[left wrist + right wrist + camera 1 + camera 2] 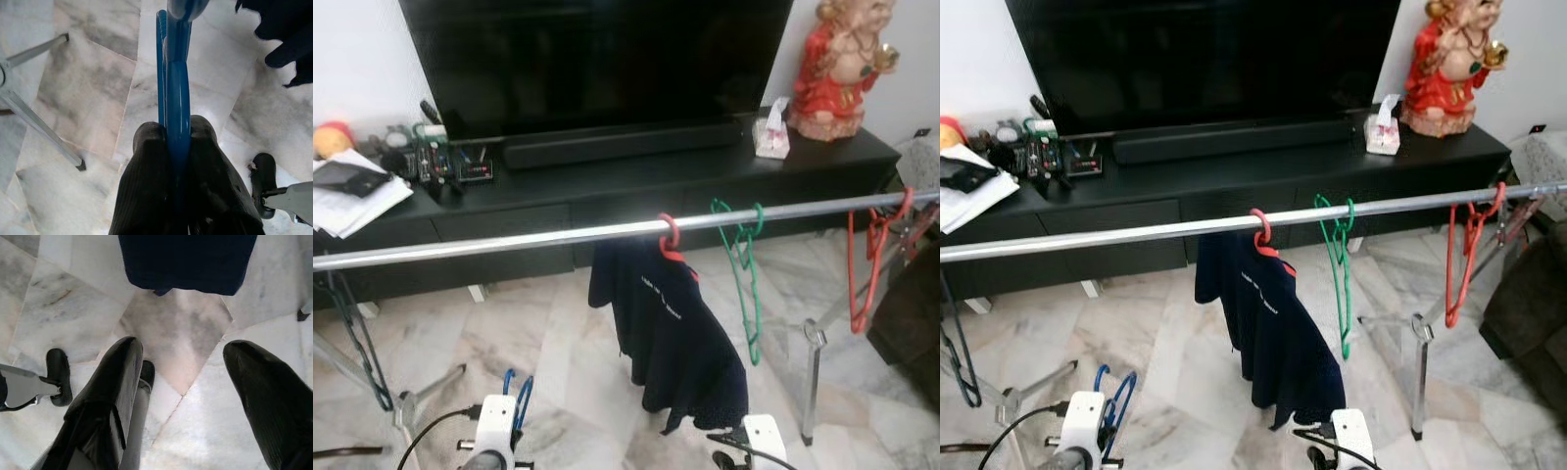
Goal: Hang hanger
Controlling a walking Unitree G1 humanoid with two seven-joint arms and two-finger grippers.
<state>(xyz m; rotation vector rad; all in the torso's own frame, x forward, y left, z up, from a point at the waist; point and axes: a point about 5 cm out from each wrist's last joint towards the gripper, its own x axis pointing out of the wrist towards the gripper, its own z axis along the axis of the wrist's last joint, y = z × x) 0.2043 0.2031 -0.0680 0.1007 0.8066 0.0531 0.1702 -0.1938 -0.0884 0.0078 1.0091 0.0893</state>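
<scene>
Left gripper [177,142] is pinched tight on a blue plastic hanger [175,78], low at 7 o'clock under the long silver metal rail [509,240]. Right gripper [183,382] hangs wide open, empty, below the navy shirt [671,338] at 5 o'clock.

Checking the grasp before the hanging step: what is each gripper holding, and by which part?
The left gripper is shut on the blue plastic hanger, pinching its thin bar edge-on. The right gripper is open, holding nothing.
</scene>
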